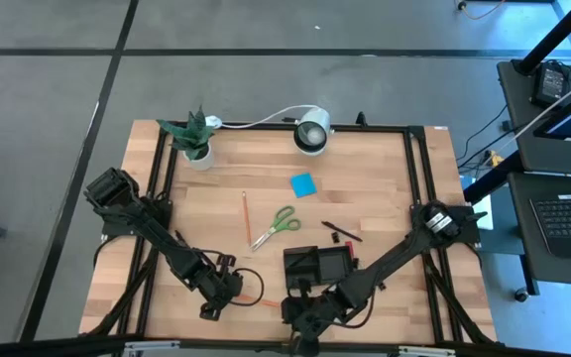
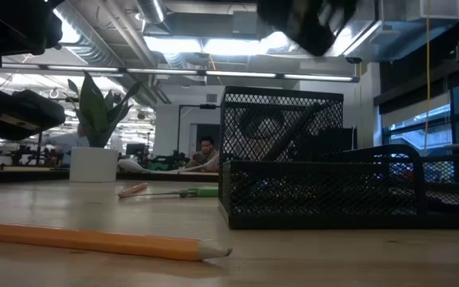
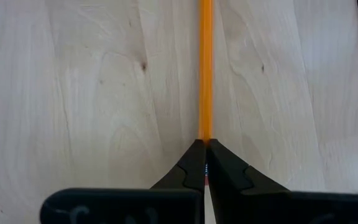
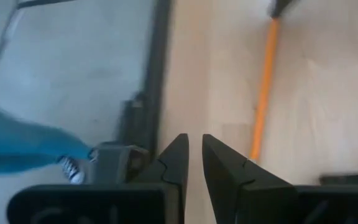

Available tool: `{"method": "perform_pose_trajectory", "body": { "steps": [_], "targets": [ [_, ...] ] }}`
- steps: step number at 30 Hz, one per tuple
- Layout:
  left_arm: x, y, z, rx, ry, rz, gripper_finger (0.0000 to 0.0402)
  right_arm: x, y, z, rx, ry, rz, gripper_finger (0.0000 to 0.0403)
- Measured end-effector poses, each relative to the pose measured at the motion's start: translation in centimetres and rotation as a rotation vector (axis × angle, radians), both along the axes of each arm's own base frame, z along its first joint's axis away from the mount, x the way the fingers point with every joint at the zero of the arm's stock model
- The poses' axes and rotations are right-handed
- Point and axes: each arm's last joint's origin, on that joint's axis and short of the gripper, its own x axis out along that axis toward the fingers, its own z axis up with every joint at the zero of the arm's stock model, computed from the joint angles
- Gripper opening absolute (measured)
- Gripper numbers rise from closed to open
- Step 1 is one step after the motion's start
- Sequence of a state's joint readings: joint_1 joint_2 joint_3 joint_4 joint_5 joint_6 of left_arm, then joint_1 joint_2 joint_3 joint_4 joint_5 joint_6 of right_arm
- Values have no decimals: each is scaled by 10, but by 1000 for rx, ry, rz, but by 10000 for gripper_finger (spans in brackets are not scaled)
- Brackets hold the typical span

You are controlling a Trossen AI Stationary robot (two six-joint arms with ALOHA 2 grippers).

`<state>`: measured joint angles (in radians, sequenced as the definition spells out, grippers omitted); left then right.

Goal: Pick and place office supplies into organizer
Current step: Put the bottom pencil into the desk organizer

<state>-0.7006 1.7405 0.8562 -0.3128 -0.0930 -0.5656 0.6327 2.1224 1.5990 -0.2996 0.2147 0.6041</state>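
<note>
At the table's near edge I have the left gripper closed at the end of an orange pencil lying flat and running straight ahead toward the organizer, while the right gripper, nearly closed and empty, hovers just beside it.

Pencil end hidden (behind left hand)

Quick tally of what's on the table: two orange pencils, one pair of green scissors, one blue sticky pad, two dark pens, one black mesh organizer, one potted plant, one white lamp. Two robot arms overhead.
</note>
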Motion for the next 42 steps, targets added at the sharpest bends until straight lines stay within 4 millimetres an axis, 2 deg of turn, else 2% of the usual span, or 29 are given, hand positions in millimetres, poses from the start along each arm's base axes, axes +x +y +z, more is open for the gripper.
{"method": "perform_pose_trajectory", "body": {
  "steps": [8,14,23,28,36,42],
  "targets": [
    [0,0,0,2,-6,22,3,9,-7,-26,9,64,-78,51],
    [1,0,0,10,-15,29,3,12,-10,-29,0,68,-83,58],
    [1,1,0,21,-28,41,3,14,-11,-28,-1,48,-69,148],
    [1,1,0,21,-28,42,3,15,-10,-26,-20,25,-38,171],
    [1,1,0,20,-28,42,3,8,-17,-36,-76,141,-80,151],
    [1,1,0,15,-26,56,3,8,-18,-42,-122,137,-103,122]
  ]
}}
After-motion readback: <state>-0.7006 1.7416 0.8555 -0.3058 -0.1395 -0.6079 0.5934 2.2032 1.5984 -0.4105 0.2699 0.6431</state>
